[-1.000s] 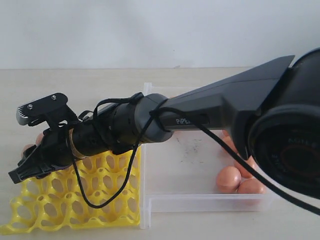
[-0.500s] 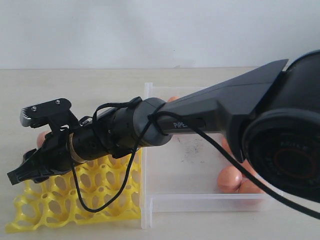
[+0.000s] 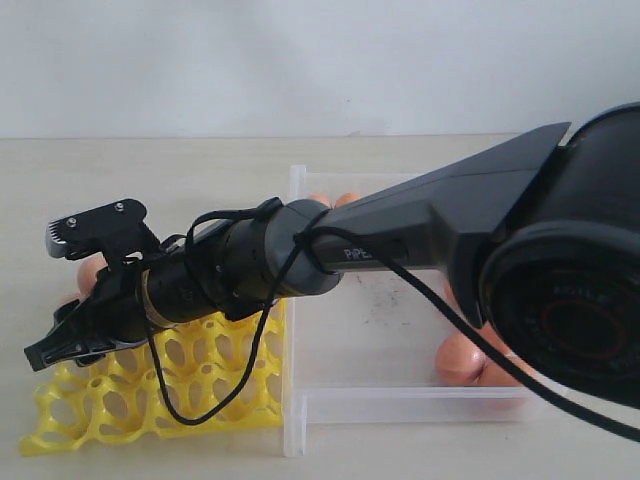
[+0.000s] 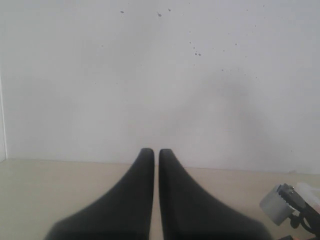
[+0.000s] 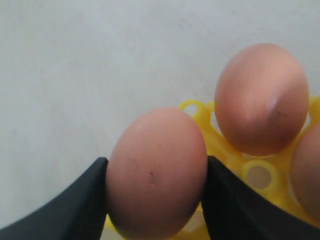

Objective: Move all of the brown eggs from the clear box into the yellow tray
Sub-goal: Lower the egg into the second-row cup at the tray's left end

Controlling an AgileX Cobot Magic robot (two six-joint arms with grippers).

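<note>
Shifted since a second ago: the right gripper (image 3: 45, 345) tip is seen slightly further in over the tray (image 3: 120, 405), and the tray's near corner is drawn in from the frame edge. One egg (image 5: 156, 172) is between the right gripper's opening fingers (image 5: 75, 210) at the tray's edge cup; whether it is seated or just above cannot be told. Two more eggs (image 5: 262, 97) are seated in cups just beyond and beside that one, close, contact not seen. The box (image 3: 400, 405) is set back along the arm, just beside the tray. A few loose eggs (image 3: 458, 358) are left in it, well behind the gripper, and more are glimpsed at its far wall. The left gripper (image 4: 155, 162) is pressed closed on nothing, with only table (image 4: 50, 200) and wall ahead of it.
</note>
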